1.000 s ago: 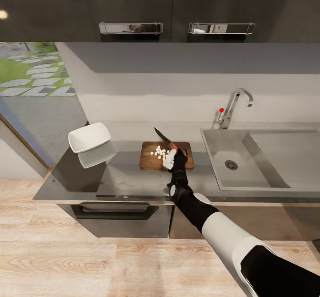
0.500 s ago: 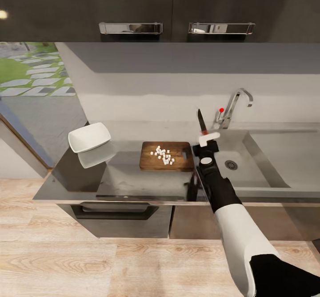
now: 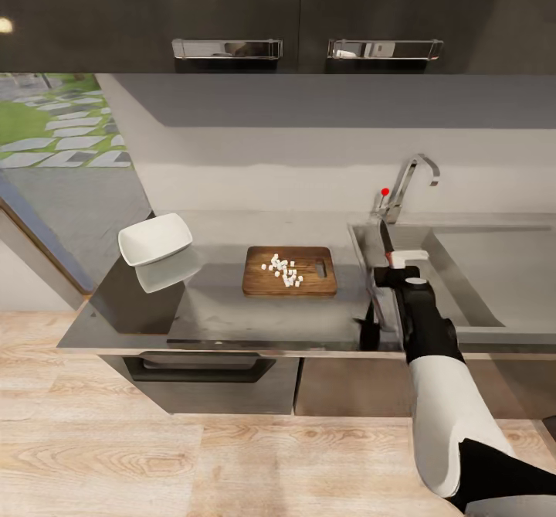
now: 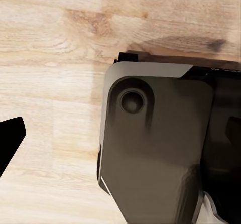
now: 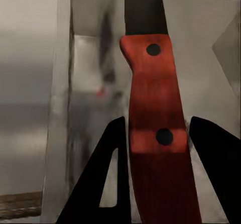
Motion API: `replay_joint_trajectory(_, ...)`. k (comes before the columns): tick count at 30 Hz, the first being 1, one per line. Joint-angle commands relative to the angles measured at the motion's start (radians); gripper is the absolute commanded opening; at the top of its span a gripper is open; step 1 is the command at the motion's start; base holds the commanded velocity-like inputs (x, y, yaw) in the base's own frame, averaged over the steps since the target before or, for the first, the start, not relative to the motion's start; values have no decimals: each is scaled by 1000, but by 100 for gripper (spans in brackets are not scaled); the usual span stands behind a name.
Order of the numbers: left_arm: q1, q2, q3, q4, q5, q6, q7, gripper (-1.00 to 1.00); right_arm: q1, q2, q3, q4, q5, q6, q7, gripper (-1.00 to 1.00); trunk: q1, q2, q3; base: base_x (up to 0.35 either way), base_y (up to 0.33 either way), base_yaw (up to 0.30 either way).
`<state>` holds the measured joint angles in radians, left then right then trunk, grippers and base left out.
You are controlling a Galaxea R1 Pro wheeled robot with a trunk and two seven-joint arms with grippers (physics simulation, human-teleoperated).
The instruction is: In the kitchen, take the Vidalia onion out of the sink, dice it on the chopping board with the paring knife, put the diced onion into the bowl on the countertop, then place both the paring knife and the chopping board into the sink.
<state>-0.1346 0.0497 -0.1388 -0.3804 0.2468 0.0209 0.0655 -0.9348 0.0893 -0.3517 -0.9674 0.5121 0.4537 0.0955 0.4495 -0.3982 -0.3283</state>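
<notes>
A kitchen counter seen from the robot's head. The right gripper hangs over the near-left part of the sink and is clenched on the paring knife. The red handle sits between the two dark fingers, and the dark blade rises out of the gripper toward 12 o'clock, leaning slightly toward 11, its tip near the base of the chrome tap. The knife's long axis runs roughly in line with the forearm, away from the robot.

At 9 o'clock from the gripper, well apart, the chopping board lies flat on the countertop, long axis running left to right, its handle slot at the end nearer the sink. A scatter of white diced onion rests on the middle of the board. Further toward 9 o'clock, near the counter's left end, is the white bowl, tilted.

The right wrist view adds close detail: the paring knife handle has two dark rivets, and a dark finger flanks it on each side, with grey steel behind.

The left wrist view shows pale wooden floor and a dark grey robot part. A black tip at the picture's edge may be a finger of the left gripper; whether that gripper is released or clenched cannot be told.
</notes>
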Motion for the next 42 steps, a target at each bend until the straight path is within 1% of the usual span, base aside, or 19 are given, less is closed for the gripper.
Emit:
replay_joint_trajectory(1, 0, 1, -9, -2, 9, 2, 7, 100, -1, -5, -6, -2, 9, 6, 21, -100, 1, -2, -2, 0, 0, 0)
replay_joint_trajectory(7, 0, 1, -10, -2, 9, 2, 7, 100, -1, -16, -11, 6, 9, 12, 49, -100, 1, -2, -2, 29, -77, 0)
replay_joint_trajectory(17, 0, 1, -10, -2, 9, 2, 7, 100, -1, -17, -10, 36, 8, 14, 53, -100, 1, -2, -2, 89, -231, 0)
replay_joint_trajectory(23, 0, 1, -9, -2, 9, 2, 7, 100, -1, -19, -12, 135, 8, 12, 54, -100, 1, -2, -2, 95, -235, 0)
replay_joint_trajectory(24, 0, 1, -9, -2, 9, 2, 7, 100, -1, -22, -12, 161, 8, 10, 55, -100, 1, -2, -2, 75, -167, 0)
replay_joint_trajectory(26, 0, 1, -8, -3, 9, 2, 7, 100, -1, -36, -12, 211, 6, 8, 58, -100, 1, -2, -2, 39, -91, 0)
replay_joint_trajectory(28, 0, 2, -7, -3, 9, 2, 7, 100, -1, -45, -12, 245, 5, 6, 59, -100, 1, -2, -2, 16, -37, 0)
replay_joint_trajectory(35, 0, 3, -5, -7, 9, 2, 7, 100, -1, -52, -14, 278, 2, 4, 60, -100, 1, -2, -2, 3, -7, 0)
replay_joint_trajectory(39, 0, 5, -5, -8, 9, 2, 7, 100, -1, -52, -34, 307, -9, -1, 61, -100, 1, -2, -2, 0, 0, 0)
replay_joint_trajectory(42, 0, 5, -5, -8, 9, 2, 7, 100, -1, -52, -39, 311, -15, -9, 61, -100, 1, -2, -2, 0, 0, 0)
